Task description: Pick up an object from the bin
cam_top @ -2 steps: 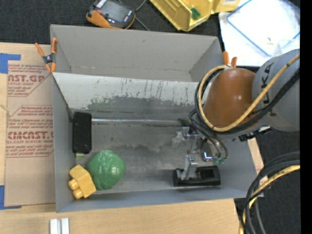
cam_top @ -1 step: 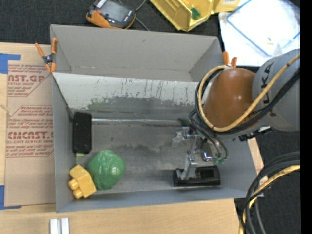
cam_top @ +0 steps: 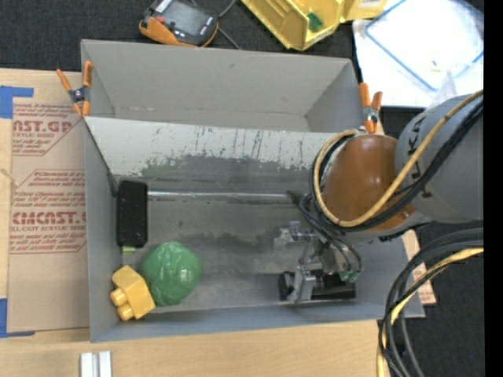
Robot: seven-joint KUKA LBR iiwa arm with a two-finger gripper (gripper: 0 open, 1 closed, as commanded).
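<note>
My gripper (cam_top: 303,261) is low in the bin's front right part, under the orange-brown wrist cover. A flat black thing (cam_top: 334,292) lies right beside it against the front wall, partly hidden by the gripper. I cannot tell whether the gripper touches it.
Along the left wall lies a black rectangular block (cam_top: 131,213). In front of it sit a crumpled green ball (cam_top: 172,272) and a yellow toy brick (cam_top: 131,292) in the front left corner. A thin metal rod (cam_top: 220,196) runs along the back of the floor.
</note>
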